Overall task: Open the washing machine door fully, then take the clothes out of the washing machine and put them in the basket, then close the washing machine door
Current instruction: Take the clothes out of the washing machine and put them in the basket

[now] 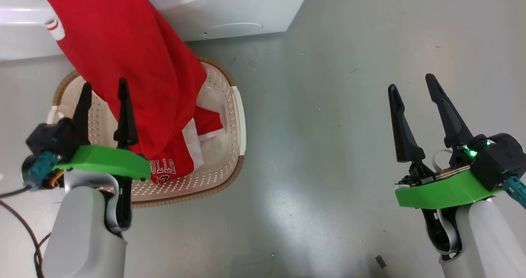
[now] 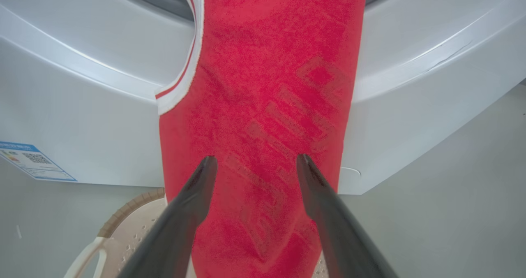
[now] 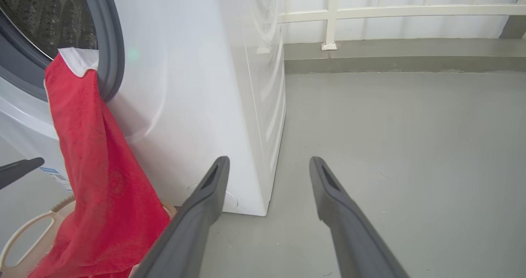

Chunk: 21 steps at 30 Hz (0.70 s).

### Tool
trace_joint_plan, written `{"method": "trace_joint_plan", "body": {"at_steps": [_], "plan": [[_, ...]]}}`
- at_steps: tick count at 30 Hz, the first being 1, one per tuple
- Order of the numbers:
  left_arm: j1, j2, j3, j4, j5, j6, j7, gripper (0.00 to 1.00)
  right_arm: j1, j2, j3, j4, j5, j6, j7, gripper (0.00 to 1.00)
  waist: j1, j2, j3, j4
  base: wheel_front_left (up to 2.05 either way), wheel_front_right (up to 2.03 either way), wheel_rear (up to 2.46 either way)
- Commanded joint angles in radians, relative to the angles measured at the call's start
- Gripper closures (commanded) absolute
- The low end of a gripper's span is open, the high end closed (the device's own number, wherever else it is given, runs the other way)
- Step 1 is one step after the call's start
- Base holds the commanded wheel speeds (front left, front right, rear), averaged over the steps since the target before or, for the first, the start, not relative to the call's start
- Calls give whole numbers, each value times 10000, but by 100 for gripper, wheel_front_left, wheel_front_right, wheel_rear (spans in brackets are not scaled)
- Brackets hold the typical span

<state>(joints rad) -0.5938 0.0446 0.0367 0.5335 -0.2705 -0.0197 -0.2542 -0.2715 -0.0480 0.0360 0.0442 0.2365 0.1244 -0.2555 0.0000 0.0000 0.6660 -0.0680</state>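
Jersey (image 1: 135, 64), seemingly soft, light and limp, hung from the washer (image 1: 230, 6) at twelve o'clock down into the basket (image 1: 234, 117), probably best pinched at its upper fold, while the left end effector (image 1: 104, 83) and right end effector (image 1: 411, 82) stood spread, empty.

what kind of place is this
Probably a laundry corner, maybe a balcony or utility area: a white front-loading washing machine on a bare grey floor, a perforated basket before it, and a pale railing at the far edge.
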Motion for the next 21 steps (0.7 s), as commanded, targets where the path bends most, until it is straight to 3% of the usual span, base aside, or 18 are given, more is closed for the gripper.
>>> {"method": "trace_joint_plan", "body": {"at_steps": [1, 12, 21], "plan": [[512, 179, 279, -641, 46, -82, -76, 0, 232, -22, 148, -247, -64, 63, -63, 0, 0, 0, -8, 49, 0, 0, 0], [2026, 65, -259, -4083, 48, -34, -76, 0, 358, -22, -8, -338, -107, 63, -63, 0, 0, 0, 2, 253, 0, 0, 0], [3246, 59, -911, -6251, 698, 903, -76, 0, 438, -22, -145, -451, -128, 63, -63, 0, 0, 0, -51, 416, 0, 0, 0]]}}
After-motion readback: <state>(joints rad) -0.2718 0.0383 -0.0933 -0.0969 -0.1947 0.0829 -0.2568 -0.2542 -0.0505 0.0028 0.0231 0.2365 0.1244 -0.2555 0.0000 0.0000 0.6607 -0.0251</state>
